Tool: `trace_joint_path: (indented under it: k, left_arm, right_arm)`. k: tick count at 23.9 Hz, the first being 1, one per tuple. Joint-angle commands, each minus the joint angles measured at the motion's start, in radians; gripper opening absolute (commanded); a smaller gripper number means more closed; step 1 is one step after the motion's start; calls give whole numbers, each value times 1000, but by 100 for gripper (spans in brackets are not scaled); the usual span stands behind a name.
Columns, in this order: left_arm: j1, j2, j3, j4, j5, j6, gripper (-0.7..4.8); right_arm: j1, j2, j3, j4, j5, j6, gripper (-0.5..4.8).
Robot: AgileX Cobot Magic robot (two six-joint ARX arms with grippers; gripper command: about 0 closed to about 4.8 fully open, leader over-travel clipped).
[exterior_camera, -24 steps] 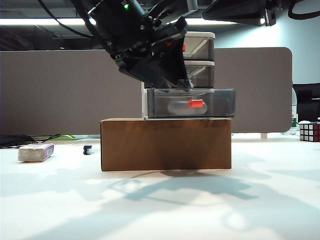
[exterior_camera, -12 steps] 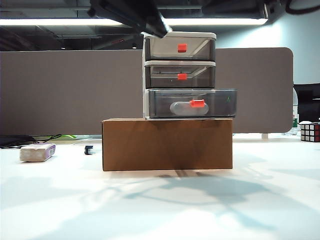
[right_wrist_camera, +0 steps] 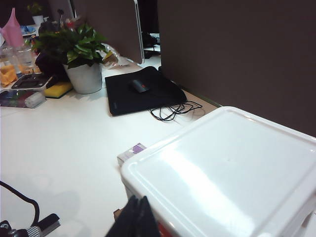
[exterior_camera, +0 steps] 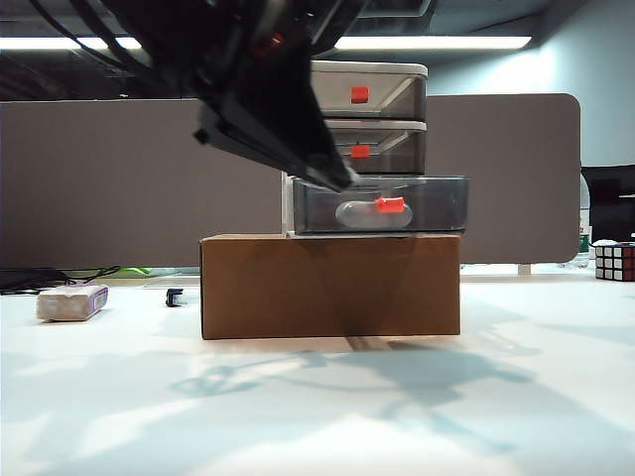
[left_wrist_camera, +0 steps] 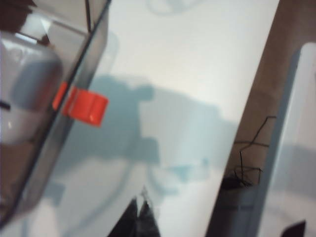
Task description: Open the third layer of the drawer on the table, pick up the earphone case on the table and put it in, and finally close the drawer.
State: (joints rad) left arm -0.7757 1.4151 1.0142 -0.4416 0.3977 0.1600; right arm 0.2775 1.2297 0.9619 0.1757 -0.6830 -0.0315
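The drawer (exterior_camera: pixel 372 99) stands on a brown cardboard box (exterior_camera: pixel 330 286). The third layer (exterior_camera: pixel 427 203) is pulled out, its red-orange handle (exterior_camera: pixel 390 205) facing front. The white earphone case (exterior_camera: pixel 359 215) lies inside it, seen through the smoky front. My left gripper (exterior_camera: pixel 342 181) is shut and empty, its tip at the upper left part of that layer's front. The left wrist view shows the gripper (left_wrist_camera: pixel 140 203), the handle (left_wrist_camera: pixel 86 106) and the case (left_wrist_camera: pixel 29 84) behind the front wall. My right gripper (right_wrist_camera: pixel 138 202) is shut by the front edge of the unit's white top (right_wrist_camera: pixel 222 182).
A whitish block with a purple edge (exterior_camera: pixel 71 301) and a small black item (exterior_camera: pixel 175 297) lie on the table (exterior_camera: pixel 317 416) at the left. A Rubik's cube (exterior_camera: pixel 615 262) sits far right. A grey partition runs behind. The right wrist view shows a potted plant (right_wrist_camera: pixel 86 74) and a black mat (right_wrist_camera: pixel 143 89).
The left gripper stood open over the pulled-out drawer, rose to the top of the view, and now hangs shut in front of the unit's left side. The case stays in the drawer.
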Motion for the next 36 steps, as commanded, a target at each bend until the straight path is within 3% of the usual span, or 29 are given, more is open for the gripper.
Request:
trace_joint_path:
  k: [1, 5, 10, 15, 26, 36]
  left_arm:
    - [-1, 39, 3, 116, 0, -3, -6]
    - [0, 74, 4, 172, -35, -4, -6]
    - [0, 96, 4, 235, -175, -3, -6]
    - [0, 101, 4, 295, -249, -3, -6]
    - [27, 151, 4, 438, -322, 24, -6]
    - [38, 170, 4, 565, -489, 48, -6]
  right_arm:
    - [1, 18, 16, 1, 11, -3, -5]
    - [1, 27, 16, -9, 12, -21, -5]
    - [1, 27, 16, -14, 34, -49, -5]
    - [1, 27, 16, -15, 35, -51, -5]
    - [1, 27, 16, -15, 37, -57, -5]
    - [1, 27, 15, -25, 37, -59, -5]
